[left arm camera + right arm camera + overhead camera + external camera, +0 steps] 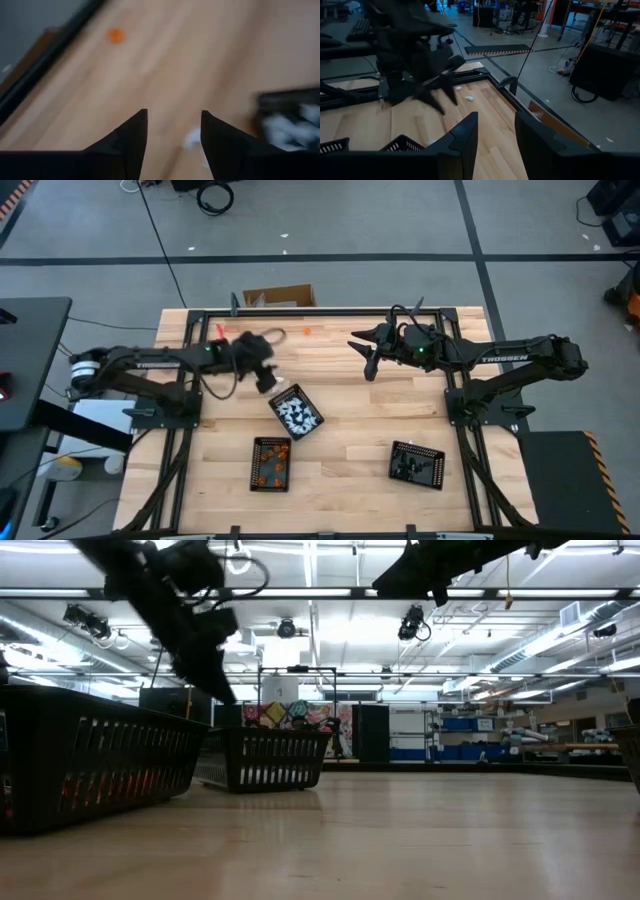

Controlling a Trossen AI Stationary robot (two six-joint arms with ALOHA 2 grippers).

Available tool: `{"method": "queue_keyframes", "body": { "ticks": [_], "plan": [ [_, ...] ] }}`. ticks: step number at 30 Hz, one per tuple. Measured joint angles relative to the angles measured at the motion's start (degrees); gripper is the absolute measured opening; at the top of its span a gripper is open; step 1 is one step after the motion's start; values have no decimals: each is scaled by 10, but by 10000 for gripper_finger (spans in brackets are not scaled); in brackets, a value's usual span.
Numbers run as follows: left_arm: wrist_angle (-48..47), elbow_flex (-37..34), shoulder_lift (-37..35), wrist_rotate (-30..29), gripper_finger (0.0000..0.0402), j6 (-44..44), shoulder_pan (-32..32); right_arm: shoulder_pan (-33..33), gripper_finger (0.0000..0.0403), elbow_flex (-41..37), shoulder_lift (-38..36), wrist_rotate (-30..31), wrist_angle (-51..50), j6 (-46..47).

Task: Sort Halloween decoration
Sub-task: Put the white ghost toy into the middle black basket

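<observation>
Hovering just beside the far corner of the tray of white pieces (296, 412), the left tool (268, 377) hangs above the wooden surface (350, 430) with its two dark fingers (131, 140) spread apart and nothing between them; the left wrist view shows bare wood in the gap, a small white piece (192, 138) blurred just past the fingertips, and the tray's dark rim with pale pieces inside it off to one side. The tray of white pieces sits tilted near the middle of the surface, and it serves as the landmark for the rest. Nearer the front edge from it, and close by, lies a second black tray (271, 463) holding orange pieces. Well apart from it toward the right arm's side, a third black tray (417, 464) holds dark pieces that are hard to make out. A lone orange piece (307, 330) rests on the wood near the far rail, well beyond the tray of white pieces; the left wrist view also catches it. The right tool (368, 365) waits in the air beyond the landmark tray on the right arm's side, over the far part of the surface, its fingers (462, 135) parted and empty. Beyond the far rail, a cardboard box (278, 297) stands on the grey floor (400, 220).
</observation>
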Motion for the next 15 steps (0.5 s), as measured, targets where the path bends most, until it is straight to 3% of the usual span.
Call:
{"method": "queue_keyframes", "body": {
  "ticks": [6, 15],
  "plan": [
    [99, -118, -62, -16, 172, -32, 143, 0, 135, 0, 0, 0, 4, -5],
    [203, -200, -43, -12, 171, -73, 293, 0, 135, 0, 0, -10, 18, -8]
  ]
}}
